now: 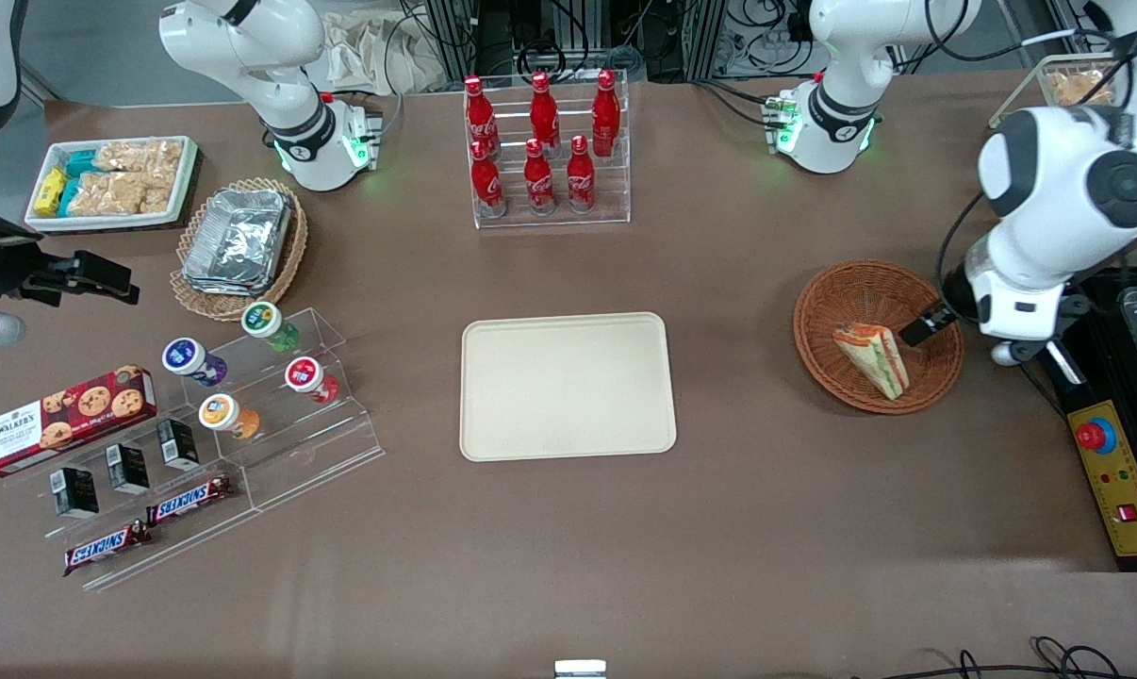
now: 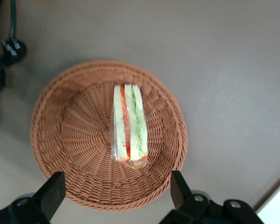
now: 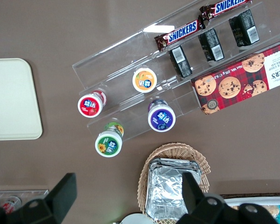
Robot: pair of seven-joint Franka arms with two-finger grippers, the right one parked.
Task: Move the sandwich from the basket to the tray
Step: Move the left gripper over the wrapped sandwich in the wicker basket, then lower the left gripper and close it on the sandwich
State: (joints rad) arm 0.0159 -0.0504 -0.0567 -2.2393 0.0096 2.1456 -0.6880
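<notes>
Spread wide and holding nothing, the jaws of the left arm's gripper [image 2: 116, 196] are seen in the wrist view with the two dark fingers [image 2: 50, 192] well apart, the sandwich [image 2: 129, 126] lying between their lines but lower down, untouched. The gripper [image 1: 929, 327] is held above the rim of the basket [image 1: 818, 325], at the working arm's end of the table.

The sandwich [image 1: 872, 356] is found inside the basket [image 2: 74, 135], standing on one long edge so that its green, red and orange layers are turned upward, and it is set near the middle of the bowl. The tray [image 1: 567, 387] is set in the middle of the table, well apart from the basket, and nothing is carried on it.

The step in hand is judged to be the approach for the pick: no grasp has yet been made. For the next move, a descent into the bowl is called for, with the fingers brought down on either side of the bread faces so that the wedge is squeezed across its thickness. Care is likely needed with the sloping wicker wall and with the slippery clear wrap.
</notes>
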